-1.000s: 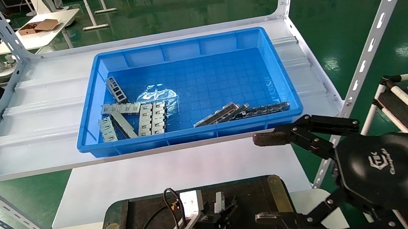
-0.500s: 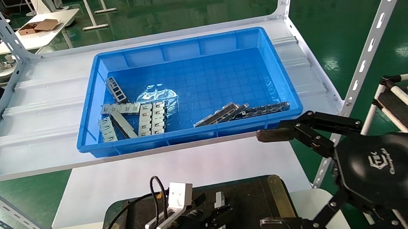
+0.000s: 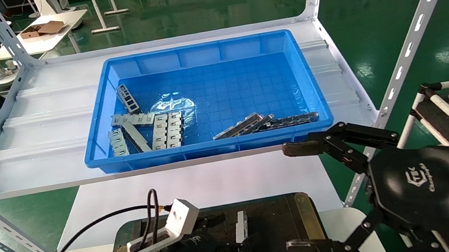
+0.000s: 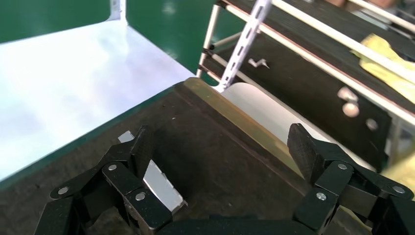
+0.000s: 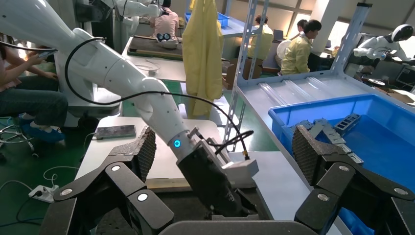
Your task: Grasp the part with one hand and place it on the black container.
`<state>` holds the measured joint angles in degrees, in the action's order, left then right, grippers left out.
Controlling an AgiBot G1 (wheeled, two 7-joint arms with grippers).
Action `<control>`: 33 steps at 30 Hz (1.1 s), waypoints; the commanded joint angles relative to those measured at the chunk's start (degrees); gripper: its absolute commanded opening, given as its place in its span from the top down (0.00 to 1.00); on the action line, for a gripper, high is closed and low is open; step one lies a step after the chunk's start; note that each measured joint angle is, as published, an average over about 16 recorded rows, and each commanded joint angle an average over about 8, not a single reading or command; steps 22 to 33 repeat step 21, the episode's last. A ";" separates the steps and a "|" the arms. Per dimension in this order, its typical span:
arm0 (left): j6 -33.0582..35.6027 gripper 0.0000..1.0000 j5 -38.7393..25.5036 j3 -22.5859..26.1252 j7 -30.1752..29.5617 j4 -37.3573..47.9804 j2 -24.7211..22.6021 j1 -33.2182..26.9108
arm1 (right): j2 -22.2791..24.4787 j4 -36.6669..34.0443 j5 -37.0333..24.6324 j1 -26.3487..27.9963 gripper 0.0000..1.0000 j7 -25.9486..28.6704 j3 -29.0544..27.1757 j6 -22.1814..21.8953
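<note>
Left gripper (image 3: 234, 246) has risen and tilted further from upright over the shallow black felt-floored tray with brass side strips (image 3: 308, 214) within the last 1 s. Its jaws are now standing spread, holding nothing. The narrow grey metal slotted bracket (image 3: 241, 227) is resting on the tray floor, just beside 1 finger (image 4: 142, 149) in the left wrist view. Looks like release is done and the placement is likely complete. Right gripper (image 3: 299, 196) is idling wide open at the tray's right edge. More brackets are sitting in the deep blue plastic bin (image 3: 215, 53).
</note>
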<state>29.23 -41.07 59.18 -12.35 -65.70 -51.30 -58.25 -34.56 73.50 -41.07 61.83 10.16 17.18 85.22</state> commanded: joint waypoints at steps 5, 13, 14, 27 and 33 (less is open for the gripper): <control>12.70 0.00 2.29 -3.28 4.88 3.24 3.25 -2.09 | 0.01 0.00 0.01 0.00 0.00 -0.01 0.02 -0.01; 27.10 0.00 4.74 -5.27 8.61 4.73 8.23 -4.96 | 0.02 0.00 0.03 0.01 0.00 -0.02 0.04 -0.02; 28.54 0.00 5.06 -5.53 8.94 4.75 8.90 -5.26 | 0.02 0.00 0.03 0.01 0.00 -0.02 0.04 -0.02; 35.15 0.00 6.44 -6.58 9.84 5.13 12.17 -6.87 | 0.02 0.00 0.04 0.01 0.00 -0.03 0.06 -0.03; 35.15 0.00 6.44 -6.58 9.84 5.13 12.17 -6.87 | 0.02 0.00 0.04 0.01 0.00 -0.03 0.06 -0.03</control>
